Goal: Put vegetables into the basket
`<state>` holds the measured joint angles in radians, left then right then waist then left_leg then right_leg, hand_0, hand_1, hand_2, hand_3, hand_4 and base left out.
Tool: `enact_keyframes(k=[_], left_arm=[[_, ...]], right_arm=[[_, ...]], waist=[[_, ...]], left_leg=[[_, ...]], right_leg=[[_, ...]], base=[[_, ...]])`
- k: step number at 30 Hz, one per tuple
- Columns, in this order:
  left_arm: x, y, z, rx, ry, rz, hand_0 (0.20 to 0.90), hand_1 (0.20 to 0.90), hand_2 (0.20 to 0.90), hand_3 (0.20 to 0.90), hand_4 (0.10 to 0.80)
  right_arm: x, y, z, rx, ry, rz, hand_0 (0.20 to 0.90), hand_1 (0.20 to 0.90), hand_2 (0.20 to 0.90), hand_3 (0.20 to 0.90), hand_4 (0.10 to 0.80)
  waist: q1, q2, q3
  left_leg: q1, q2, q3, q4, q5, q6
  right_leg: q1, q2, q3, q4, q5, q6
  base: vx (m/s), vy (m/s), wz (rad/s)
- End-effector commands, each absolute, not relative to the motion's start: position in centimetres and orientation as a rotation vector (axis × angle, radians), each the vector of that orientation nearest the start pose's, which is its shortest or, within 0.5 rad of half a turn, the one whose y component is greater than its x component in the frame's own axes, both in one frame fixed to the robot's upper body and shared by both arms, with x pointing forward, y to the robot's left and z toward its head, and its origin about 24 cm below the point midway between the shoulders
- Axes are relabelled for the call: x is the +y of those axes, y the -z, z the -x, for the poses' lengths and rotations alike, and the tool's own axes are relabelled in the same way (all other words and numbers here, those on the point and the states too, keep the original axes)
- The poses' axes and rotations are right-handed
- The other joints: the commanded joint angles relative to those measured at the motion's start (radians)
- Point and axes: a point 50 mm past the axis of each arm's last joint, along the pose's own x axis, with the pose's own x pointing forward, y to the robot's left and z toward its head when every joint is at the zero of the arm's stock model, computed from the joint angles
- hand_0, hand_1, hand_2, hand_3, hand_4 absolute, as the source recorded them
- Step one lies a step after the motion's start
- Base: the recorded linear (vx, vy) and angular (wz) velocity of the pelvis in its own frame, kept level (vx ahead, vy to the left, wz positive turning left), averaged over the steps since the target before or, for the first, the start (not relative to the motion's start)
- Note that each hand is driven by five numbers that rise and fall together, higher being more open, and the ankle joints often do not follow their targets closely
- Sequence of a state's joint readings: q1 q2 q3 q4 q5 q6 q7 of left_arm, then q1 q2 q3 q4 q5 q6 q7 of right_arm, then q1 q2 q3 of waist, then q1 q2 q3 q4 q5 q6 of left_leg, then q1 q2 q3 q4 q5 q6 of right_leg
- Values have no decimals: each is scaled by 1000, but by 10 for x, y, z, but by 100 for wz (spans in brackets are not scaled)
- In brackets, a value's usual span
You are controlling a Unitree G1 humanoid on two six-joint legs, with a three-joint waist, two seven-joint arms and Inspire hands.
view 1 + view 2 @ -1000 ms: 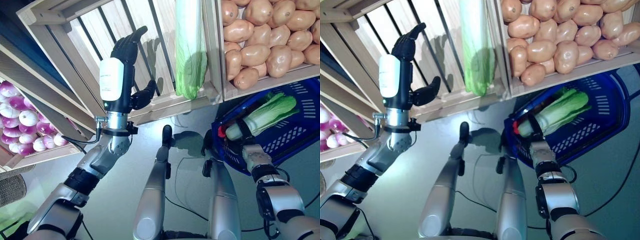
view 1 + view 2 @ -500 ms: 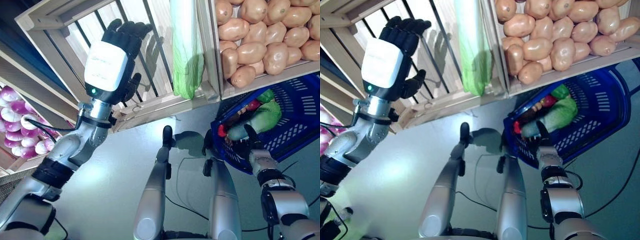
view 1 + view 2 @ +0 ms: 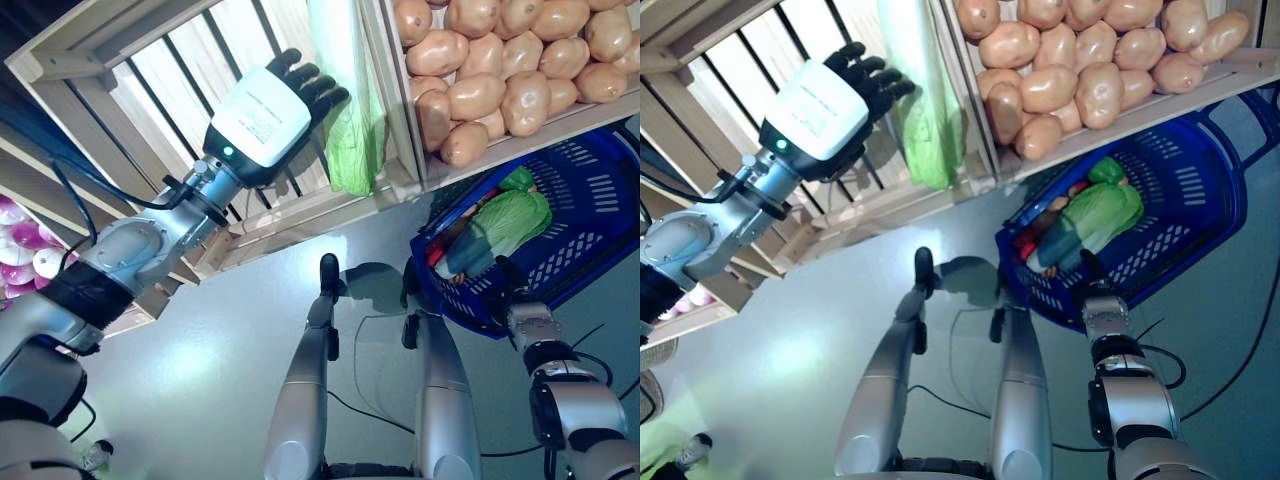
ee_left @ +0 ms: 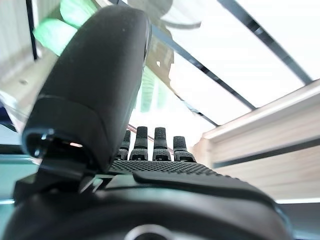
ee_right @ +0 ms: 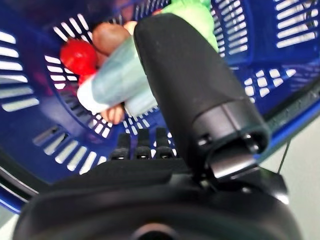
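Now the open left robot hand [image 3: 268, 115] has neared the crate's cabbage [image 3: 345, 110]; right robot hand [image 3: 510, 285], open, by the blue basket [image 3: 590, 240], whose cabbage [image 3: 500, 225] lies lower.

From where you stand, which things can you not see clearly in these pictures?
- Left hand: whether it touches the cabbage; the gap in depth between them is unclear in the eye views.
- Right hand: its thumb covers part of the basket.
- Potatoes: cut off by the edge.

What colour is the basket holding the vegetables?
Blue, with slotted walls; the basket shows best in the right eye view.
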<state>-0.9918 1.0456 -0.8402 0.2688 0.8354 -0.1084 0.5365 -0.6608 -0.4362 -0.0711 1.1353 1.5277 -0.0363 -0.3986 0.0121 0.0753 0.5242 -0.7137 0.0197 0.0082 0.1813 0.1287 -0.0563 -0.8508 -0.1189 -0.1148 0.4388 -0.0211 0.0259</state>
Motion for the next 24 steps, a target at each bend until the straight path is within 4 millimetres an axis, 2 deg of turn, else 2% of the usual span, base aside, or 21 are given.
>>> enact_keyframes(k=[1, 7, 13, 18, 24], left_arm=[[174, -293, -331, -1332, -219, -1853, 900, 900, 900, 900, 800], [171, -285, -340, -1338, -173, -1924, 900, 900, 900, 900, 800], [169, -289, -342, -1402, -214, -1914, 900, 900, 900, 900, 800], [165, -281, -346, -1397, -148, -1980, 900, 900, 900, 900, 800], [159, -283, -350, -1397, -139, -2079, 900, 900, 900, 900, 800]], right_arm=[[-324, -16, -309, 310, 911, -1065, 900, 900, 900, 900, 800], [-327, -25, -315, 305, 896, -1037, 900, 900, 900, 900, 800], [-328, -30, -318, 307, 892, -1015, 900, 900, 900, 900, 800], [-328, -34, -321, 300, 883, -1010, 900, 900, 900, 900, 800], [-326, -39, -325, 293, 867, -1001, 900, 900, 900, 900, 800]], waist=[[-24, 44, -4], [-35, 44, -4], [-44, 43, -4], [-49, 41, -4], [-57, 40, -4]], left_leg=[[-70, -41, 31, 90, -32, 9], [-76, -31, 40, 92, -33, 4], [-85, -25, 51, 96, -35, 2], [-90, -22, 54, 94, -35, -1], [-96, -17, 59, 90, -33, -3]], right_leg=[[59, 23, -1, -95, 79, 37], [53, 28, 6, -93, 77, 37], [41, 30, 10, -91, 75, 35], [37, 33, 11, -95, 76, 34], [33, 35, 14, -99, 77, 35]], base=[[0, 0, 0], [0, 5, 0], [-3, 8, -3], [2, 2, -3], [0, 0, 0]])
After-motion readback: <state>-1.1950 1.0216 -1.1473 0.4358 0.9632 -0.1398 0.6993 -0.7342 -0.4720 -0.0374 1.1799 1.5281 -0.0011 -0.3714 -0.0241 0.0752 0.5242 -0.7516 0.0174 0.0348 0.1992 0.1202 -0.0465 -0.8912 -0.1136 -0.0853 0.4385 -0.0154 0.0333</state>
